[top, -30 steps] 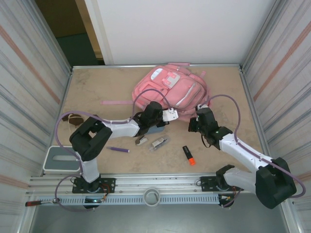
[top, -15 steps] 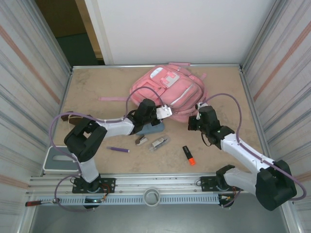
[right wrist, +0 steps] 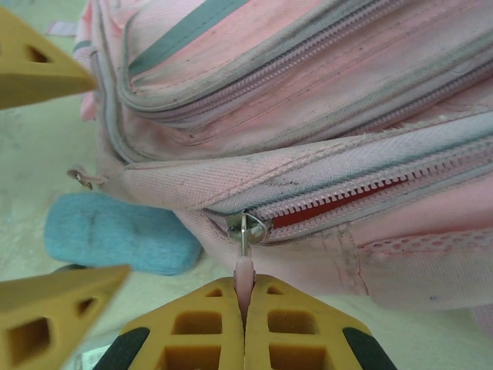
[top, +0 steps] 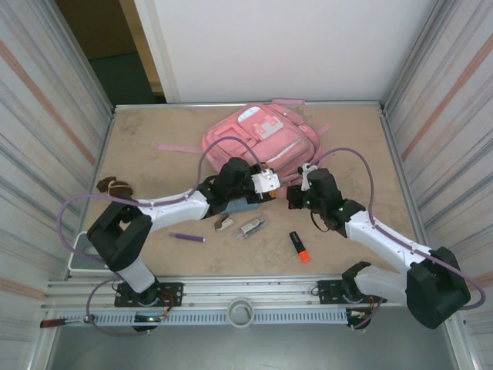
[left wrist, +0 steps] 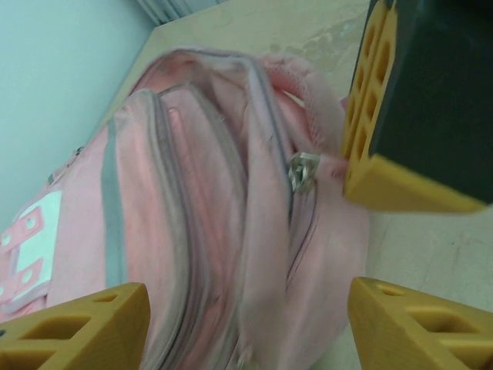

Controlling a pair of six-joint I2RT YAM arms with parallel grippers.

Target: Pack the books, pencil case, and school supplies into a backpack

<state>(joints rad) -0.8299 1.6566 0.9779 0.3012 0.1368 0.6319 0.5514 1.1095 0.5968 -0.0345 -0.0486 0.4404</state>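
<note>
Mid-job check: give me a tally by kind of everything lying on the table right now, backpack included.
Backpack: 1
Pencil case: 1
Purple pen: 1
Orange-and-black highlighter: 1
Stapler-like piece: 1
Clear clip-like piece: 1
Brown-and-white lump with a cord: 1
Total: 7

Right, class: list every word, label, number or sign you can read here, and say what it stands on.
None can be read.
The white patch on the large pink fabric backpack: pink shapes, no legible letters.
The stubby orange-and-black highlighter: any print too small to read.
</note>
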